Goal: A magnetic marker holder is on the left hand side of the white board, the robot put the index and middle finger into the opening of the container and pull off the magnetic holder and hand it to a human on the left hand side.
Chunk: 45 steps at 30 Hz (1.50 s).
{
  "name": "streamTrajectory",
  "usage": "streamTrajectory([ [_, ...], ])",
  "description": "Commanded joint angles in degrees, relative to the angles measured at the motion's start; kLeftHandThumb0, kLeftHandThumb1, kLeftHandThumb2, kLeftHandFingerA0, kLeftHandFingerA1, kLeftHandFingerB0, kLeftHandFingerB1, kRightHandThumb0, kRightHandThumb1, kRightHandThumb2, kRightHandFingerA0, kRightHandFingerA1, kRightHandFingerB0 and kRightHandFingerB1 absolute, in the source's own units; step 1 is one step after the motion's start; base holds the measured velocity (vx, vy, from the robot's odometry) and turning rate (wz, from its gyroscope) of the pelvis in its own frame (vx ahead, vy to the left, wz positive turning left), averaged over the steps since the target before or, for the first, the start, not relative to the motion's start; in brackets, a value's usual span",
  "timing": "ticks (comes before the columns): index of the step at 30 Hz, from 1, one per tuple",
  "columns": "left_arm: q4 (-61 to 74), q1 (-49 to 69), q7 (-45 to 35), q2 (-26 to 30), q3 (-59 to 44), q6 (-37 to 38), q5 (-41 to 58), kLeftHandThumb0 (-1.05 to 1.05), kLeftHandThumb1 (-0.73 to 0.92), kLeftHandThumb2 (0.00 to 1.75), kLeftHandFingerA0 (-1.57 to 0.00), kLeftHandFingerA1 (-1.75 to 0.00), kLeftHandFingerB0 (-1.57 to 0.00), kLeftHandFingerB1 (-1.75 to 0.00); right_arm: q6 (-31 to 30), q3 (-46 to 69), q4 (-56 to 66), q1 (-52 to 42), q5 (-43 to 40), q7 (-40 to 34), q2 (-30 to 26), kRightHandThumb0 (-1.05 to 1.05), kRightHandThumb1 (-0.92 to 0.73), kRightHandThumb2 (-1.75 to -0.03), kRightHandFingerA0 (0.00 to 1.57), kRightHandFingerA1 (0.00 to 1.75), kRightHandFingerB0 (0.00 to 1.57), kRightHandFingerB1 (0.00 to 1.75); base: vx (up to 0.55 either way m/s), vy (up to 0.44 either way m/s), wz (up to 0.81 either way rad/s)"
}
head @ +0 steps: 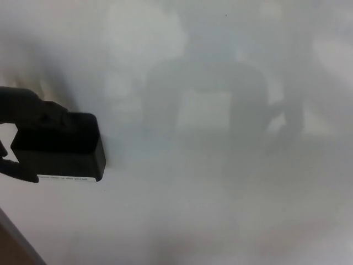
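Note:
The black box-shaped magnetic marker holder (63, 148) sits against the whiteboard (220, 210) at the left of the head view, with a white label strip along its lower edge. My left hand (26, 107) comes in from the left edge. Its fingers (52, 110) reach down into the holder's top opening, where their tips are hidden. The thumb (19, 171) curls against the holder's lower left corner. My right hand does not show.
The glossy whiteboard fills nearly the whole picture and carries a dim grey reflection (209, 94) at its centre. The board's edge runs diagonally across the bottom left corner, with a brown surface (8, 251) beyond it.

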<state>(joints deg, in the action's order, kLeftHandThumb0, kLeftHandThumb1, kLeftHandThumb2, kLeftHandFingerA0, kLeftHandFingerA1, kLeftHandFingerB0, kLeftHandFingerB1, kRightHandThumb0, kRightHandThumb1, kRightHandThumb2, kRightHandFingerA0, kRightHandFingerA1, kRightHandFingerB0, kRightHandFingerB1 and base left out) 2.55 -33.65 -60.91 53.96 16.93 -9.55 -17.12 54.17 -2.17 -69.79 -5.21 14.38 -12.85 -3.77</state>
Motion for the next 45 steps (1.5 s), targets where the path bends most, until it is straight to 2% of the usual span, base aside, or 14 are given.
streamTrajectory([
  [1,1.4,0.0,-2.4,1.4,0.5,-2.4,-2.2,-0.82,0.46,0.87,0.0,0.0,-0.05,-0.06,0.3,0.1,-0.2,-0.2,-0.6,0.2,-0.7,-0.54,-0.75,-0.63,0.63,0.45,0.48,0.36,0.0,0.0,0.0],
  [5,1.7,0.3,-2.3,1.5,0.0,-1.8,-1.8,-0.83,0.47,0.88,0.0,0.0,-0.05,-0.06,0.0,-0.3,-0.3,0.1,0.2,-0.4,-0.9,-0.54,-0.76,-0.64,0.64,0.44,0.47,0.36,0.0,0.0,0.0],
  [19,1.5,0.6,-3.2,-1.0,1.6,-7.1,-2.4,-0.78,0.44,0.86,0.0,-0.01,-0.03,-0.07,0.3,-0.5,-0.4,-0.3,0.3,-0.2,-1.0,-0.54,-0.76,-0.64,0.63,0.44,0.47,0.36,0.0,0.0,0.0],
  [26,1.0,-0.7,-3.5,-1.9,2.9,-6.3,-3.0,-0.8,0.45,0.85,0.0,-0.02,0.0,-0.04,0.4,-0.4,-0.4,0.0,-0.2,0.1,-0.6,-0.55,-0.75,-0.63,0.63,0.45,0.48,0.36,0.0,0.0,0.0],
  [33,-0.9,-2.0,-2.9,-5.0,4.2,-9.5,-4.1,-0.77,0.44,0.83,0.0,-0.03,0.0,-0.06,0.3,-0.7,-0.4,0.2,0.0,-0.1,-0.5,-0.54,-0.75,-0.64,0.65,0.45,0.48,0.36,0.0,0.0,0.0],
  [37,-3.4,-2.8,-2.4,-6.1,5.2,-8.9,-4.9,-0.81,0.46,0.85,0.0,-0.01,0.0,-0.02,0.4,-1.0,-0.3,0.2,0.2,-0.4,-0.6,-0.54,-0.75,-0.63,0.64,0.45,0.48,0.36,0.0,0.0,0.0],
  [45,-8.4,-4.0,-1.1,-8.9,5.8,-10.0,-5.3,-0.75,0.45,0.82,0.0,-0.03,-0.04,-0.05,0.5,-1.2,-0.4,0.6,0.1,-0.6,-0.4,-0.53,-0.75,-0.63,0.65,0.46,0.48,0.37,0.0,0.0,0.0],
])
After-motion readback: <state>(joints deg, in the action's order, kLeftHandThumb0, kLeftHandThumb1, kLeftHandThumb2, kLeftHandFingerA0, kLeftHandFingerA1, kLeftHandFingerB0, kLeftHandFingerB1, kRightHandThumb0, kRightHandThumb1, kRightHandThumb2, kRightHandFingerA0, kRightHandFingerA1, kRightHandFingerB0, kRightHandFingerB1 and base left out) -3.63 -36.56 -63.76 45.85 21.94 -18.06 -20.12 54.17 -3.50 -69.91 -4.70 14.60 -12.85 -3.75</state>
